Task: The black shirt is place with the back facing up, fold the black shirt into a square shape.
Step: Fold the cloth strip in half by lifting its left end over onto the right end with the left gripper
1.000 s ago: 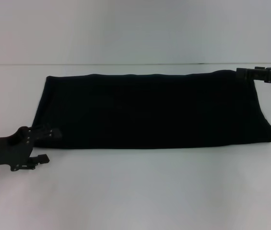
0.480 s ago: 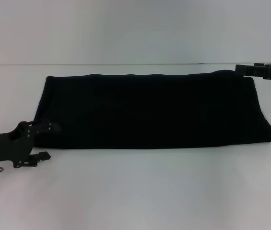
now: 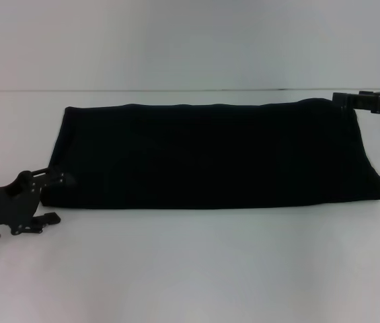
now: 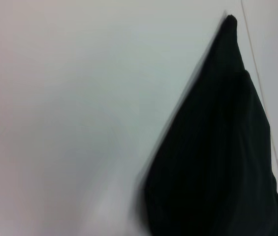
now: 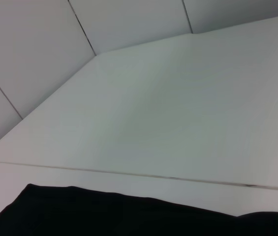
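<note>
- Head view: the large matte black soft fabric shirt point(image 3: 213, 155) lies flat on the plain white table point(image 3: 196, 269), folded into a long band that runs from left to right across the middle of the surface.
- Head view: the hard black left gripper point(image 3: 50, 197) sits low at the shirt's near left corner, one finger point(image 3: 54, 177) reaching that corner and the other point(image 3: 47, 219) over bare table just in front of it; the fingers stand apart, and whether any cloth is caught between them cannot be made out.
- Head view: the hard black right gripper point(image 3: 343, 101) is at the shirt's far right corner, its tip held well above the cloth; how far its fingers are parted cannot be told.
- Left wrist view: a dark pointed stretch of the shirt point(image 4: 217, 162) lies on the white table point(image 4: 70, 108); no fingers show.
- Right wrist view: the shirt's edge point(image 5: 129, 219) lies under the camera, with white table point(image 5: 178, 113) beyond it and pale panelled wall point(image 5: 40, 44) behind.
</note>
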{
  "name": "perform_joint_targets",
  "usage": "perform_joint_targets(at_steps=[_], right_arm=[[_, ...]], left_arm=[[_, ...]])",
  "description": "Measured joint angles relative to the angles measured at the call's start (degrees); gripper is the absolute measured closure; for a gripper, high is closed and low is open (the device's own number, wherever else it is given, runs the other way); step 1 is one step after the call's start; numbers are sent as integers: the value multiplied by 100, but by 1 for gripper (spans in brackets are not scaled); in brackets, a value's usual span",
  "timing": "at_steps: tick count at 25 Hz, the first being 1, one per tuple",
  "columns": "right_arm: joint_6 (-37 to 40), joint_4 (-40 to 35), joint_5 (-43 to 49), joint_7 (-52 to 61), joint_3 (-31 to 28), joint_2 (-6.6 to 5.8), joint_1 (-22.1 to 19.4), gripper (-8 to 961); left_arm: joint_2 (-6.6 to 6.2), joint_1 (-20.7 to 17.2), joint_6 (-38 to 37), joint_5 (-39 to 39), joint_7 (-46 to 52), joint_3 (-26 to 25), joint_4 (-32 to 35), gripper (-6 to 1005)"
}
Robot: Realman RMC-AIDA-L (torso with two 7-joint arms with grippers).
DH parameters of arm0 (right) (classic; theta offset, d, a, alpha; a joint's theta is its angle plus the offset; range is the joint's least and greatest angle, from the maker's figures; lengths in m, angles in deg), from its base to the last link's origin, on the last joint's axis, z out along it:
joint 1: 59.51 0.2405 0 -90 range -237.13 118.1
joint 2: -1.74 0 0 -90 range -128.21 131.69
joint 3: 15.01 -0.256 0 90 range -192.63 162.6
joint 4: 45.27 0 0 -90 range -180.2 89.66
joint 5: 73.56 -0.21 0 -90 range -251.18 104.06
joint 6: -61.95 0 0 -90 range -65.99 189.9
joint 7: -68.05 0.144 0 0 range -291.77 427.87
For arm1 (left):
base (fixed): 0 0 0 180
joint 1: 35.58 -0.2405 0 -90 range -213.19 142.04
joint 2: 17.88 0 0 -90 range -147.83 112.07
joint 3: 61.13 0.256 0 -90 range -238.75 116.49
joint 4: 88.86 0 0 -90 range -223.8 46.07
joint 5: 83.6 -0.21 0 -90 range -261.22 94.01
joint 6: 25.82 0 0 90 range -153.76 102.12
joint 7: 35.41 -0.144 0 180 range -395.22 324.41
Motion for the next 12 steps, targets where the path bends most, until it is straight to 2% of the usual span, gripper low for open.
perform_joint_targets(at_steps=[12], right_arm=[[18, 1, 0, 1, -22, 0, -17, 126]], left_arm=[[40, 13, 302, 58, -59, 0, -8, 128]])
